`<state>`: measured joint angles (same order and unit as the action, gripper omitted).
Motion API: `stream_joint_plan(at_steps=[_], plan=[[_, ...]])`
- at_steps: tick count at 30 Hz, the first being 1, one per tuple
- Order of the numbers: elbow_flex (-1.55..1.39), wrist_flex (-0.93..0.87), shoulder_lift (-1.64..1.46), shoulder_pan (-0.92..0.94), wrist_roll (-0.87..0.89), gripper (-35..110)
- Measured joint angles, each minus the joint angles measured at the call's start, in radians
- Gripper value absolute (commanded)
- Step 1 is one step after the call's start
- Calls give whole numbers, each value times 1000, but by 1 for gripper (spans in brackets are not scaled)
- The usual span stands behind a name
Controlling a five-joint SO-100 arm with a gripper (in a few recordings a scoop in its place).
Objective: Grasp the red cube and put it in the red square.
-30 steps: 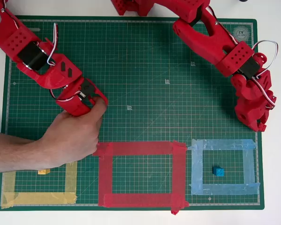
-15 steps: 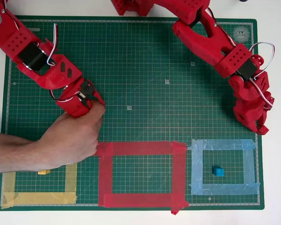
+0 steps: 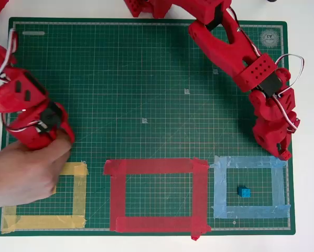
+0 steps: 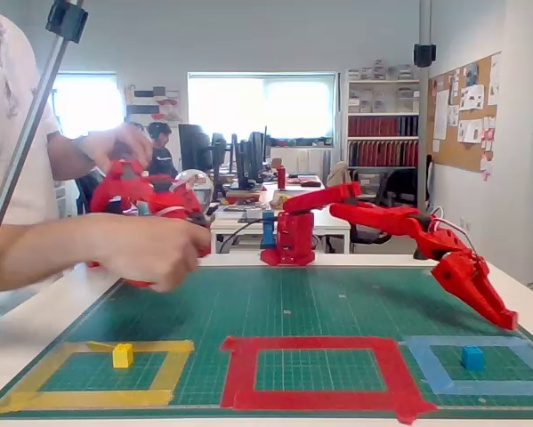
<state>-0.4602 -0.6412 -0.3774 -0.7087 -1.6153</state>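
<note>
The red square [image 3: 151, 167] is a wide red tape outline at the front middle of the green mat, with bare mat inside it; in the fixed view the red square [image 4: 315, 345] lies low in the centre. The red cube is held in my gripper's jaws. My gripper [image 3: 284, 154] hangs at the mat's right side, its tip just above the top right corner of the light-blue outline. Seen from the front, the gripper [image 4: 506, 320] points down and right, with its jaws closed on the red cube.
A blue cube [image 3: 244, 192] sits inside the light-blue tape outline [image 3: 248, 161] at the front right. A yellow cube [image 4: 122, 355] lies inside the yellow tape outline [image 3: 79, 194] at the front left. The green mat [image 3: 146, 79] has open room across its back half.
My arm has stretched forward, bringing the gripper tip nearer the light-blue outline's top right corner. The blue and yellow cubes and tape outlines have stayed put.
</note>
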Motion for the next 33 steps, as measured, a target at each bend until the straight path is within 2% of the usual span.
stream_joint_plan(at_steps=[10,15,22,33], plan=[[-663,28,-561,215,12,1],[-876,37,-744,296,12,1],[-923,60,-776,445,2,1],[-1058,403,-676,563,-60,1]])
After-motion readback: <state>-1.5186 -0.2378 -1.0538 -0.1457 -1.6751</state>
